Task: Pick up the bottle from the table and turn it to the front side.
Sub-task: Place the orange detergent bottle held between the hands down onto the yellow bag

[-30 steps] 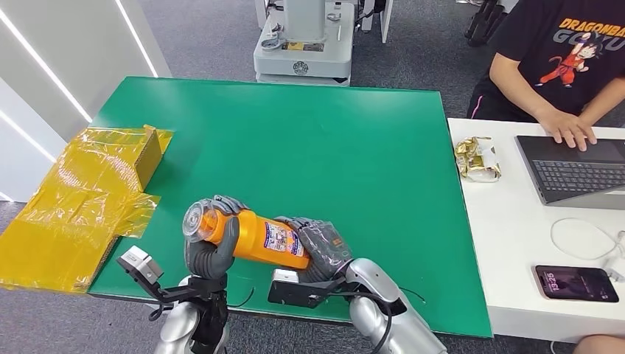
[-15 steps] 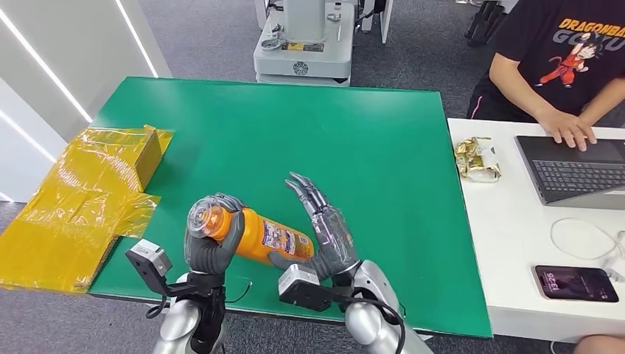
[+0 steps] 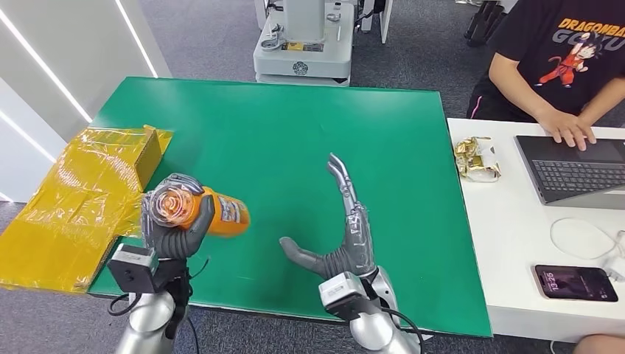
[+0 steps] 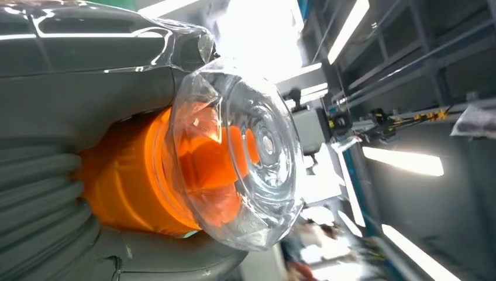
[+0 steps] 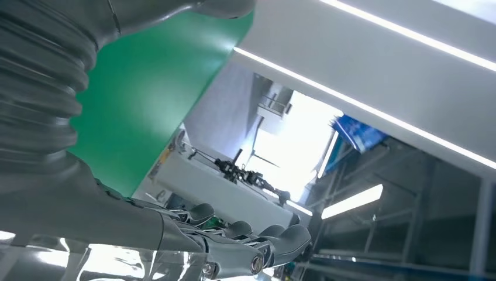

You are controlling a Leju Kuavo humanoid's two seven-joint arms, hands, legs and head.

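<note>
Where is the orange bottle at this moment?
In the head view, the orange bottle is gripped by the left hand above the green table's near-left corner, beside the yellow-taped box, clear cap toward the camera.

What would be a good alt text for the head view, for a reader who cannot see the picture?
The robot's left hand holds an orange bottle above the green table, clear cap toward the camera, while the right hand is raised open and empty beside it. A yellow-taped box lies at the table's left edge, and a person types on a laptop at the white desk on the right.
</note>
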